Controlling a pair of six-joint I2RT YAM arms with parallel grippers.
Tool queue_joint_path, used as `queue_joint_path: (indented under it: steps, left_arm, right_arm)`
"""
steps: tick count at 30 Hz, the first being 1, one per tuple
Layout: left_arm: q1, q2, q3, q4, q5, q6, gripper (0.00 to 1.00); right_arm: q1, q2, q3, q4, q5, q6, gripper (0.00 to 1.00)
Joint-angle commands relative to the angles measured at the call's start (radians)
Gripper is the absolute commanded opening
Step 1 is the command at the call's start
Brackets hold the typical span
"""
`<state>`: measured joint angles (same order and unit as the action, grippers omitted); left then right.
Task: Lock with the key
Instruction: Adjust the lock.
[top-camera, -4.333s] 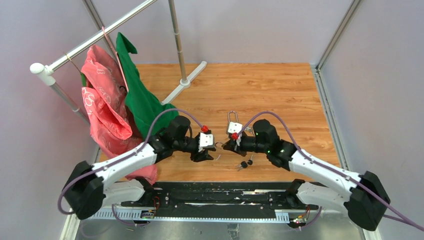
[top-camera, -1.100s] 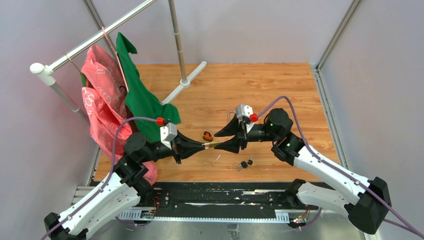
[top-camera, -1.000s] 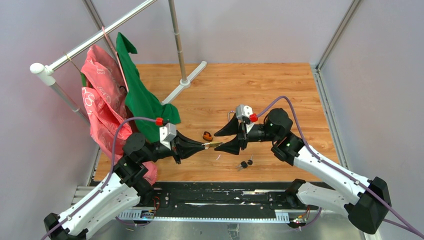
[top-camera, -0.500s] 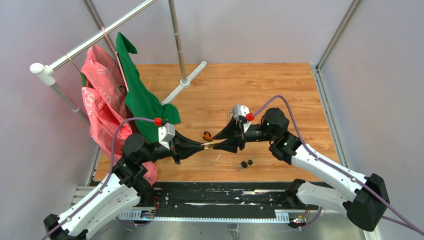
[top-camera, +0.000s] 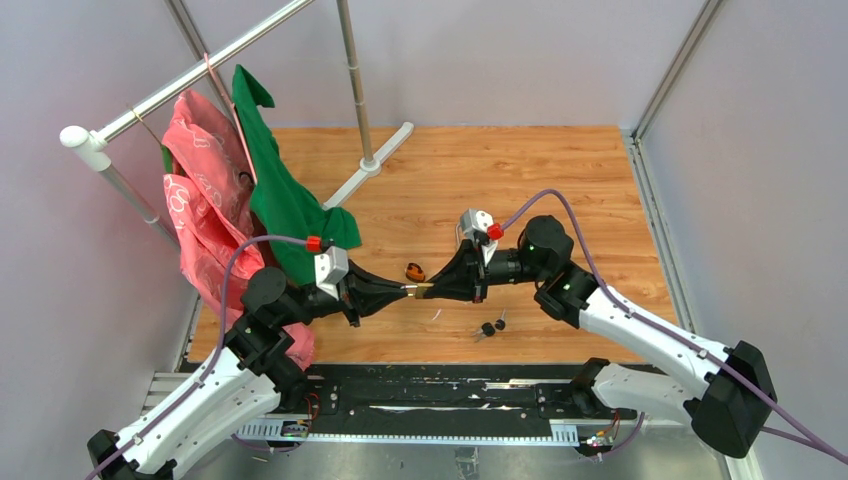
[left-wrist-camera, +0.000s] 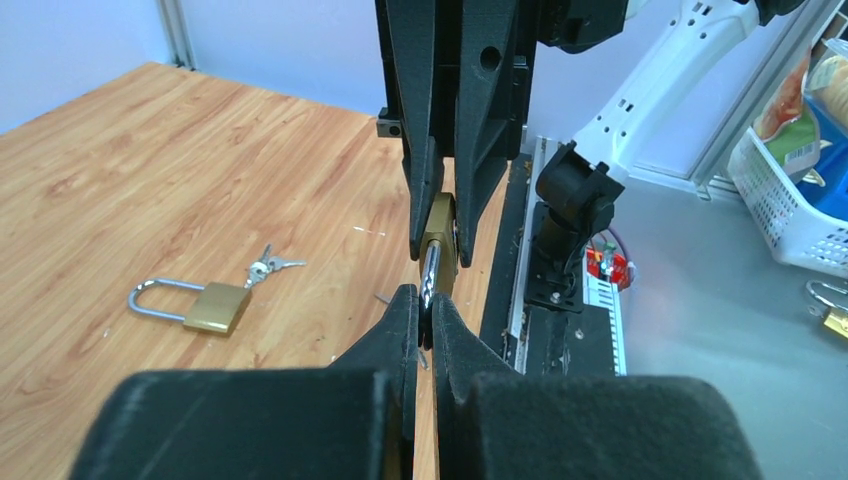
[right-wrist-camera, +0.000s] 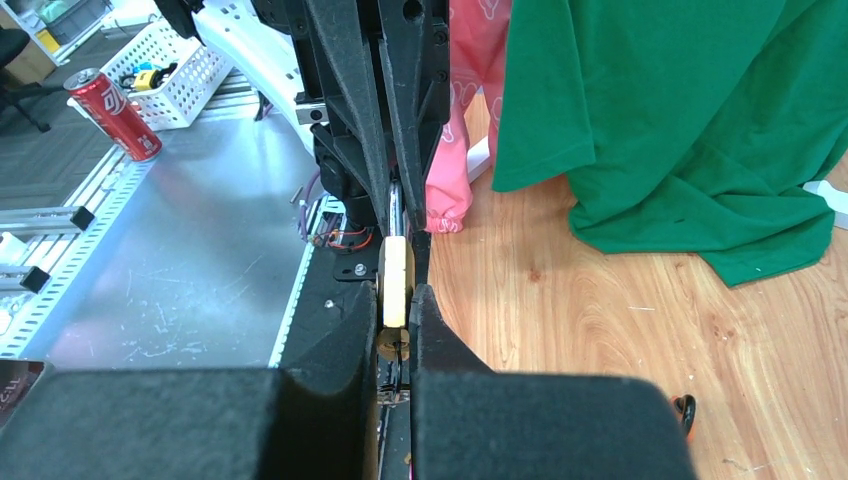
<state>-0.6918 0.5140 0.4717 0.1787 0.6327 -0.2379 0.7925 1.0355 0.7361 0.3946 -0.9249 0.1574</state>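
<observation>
Overhead view from behind; close, opposed wrist views, padlock (left-wrist-camera: 439, 226) in both.

Seen from above, the left arm (top-camera: 215, 385) rises from its base at 7 o'clock with the elbow bent. Its wrist is level, and the left claw (top-camera: 404, 290) points toward 3 o'clock. The right arm (top-camera: 640, 335) climbs from 5 o'clock, forearm stretched inward, and the right claw (top-camera: 434, 288) points toward 9 o'clock. The 2 claws meet tip to tip. Both have their fingers pressed together: the left claw pinches the shackle of the padlock (left-wrist-camera: 438, 232), and the right claw clamps its brass body.
</observation>
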Motion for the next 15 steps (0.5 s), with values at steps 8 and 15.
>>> queue_joint_path:
  steps: [8,15]
  left_arm:
    - [-0.022,0.038,-0.011,0.133,-0.001,-0.077,0.0]
    - [-0.071,0.076,-0.018,0.17,0.019,-0.068,0.0]
  right_arm:
    - [0.08,0.01,0.009,0.255,0.06,0.086,0.0]
    - [0.097,-0.014,-0.006,0.356,0.162,0.089,0.0]
